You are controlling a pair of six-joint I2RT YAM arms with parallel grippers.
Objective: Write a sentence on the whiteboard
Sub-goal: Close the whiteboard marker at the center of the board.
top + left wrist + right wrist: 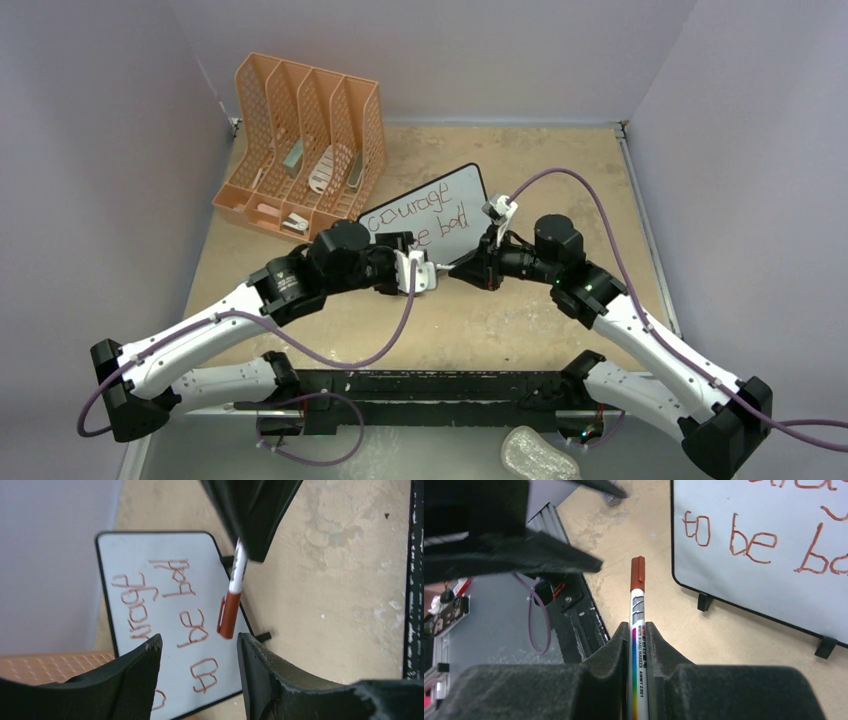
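Note:
The whiteboard (445, 205) stands on its two feet at mid-table, leaning back. The sentence (415, 210) on it reads "courage to be bold" in red-brown marker, in two lines. My right gripper (470, 270) is shut on a white whiteboard marker (639, 645), whose red-brown cap (637, 574) is on and points toward my left gripper (424, 272). The left gripper (199, 647) is open, and the capped end (229, 615) hangs just beyond its fingertips without touching them. Both grippers hover in front of the board's near edge. The board also shows in the left wrist view (150, 555) and the right wrist view (774, 510).
An orange perforated file organizer (300, 150) holding a few small items stands at the back left, beside the board. A black rail (430, 385) runs along the near edge between the arm bases. A crumpled clear wrapper (540, 455) lies in front of it. Walls enclose three sides of the table.

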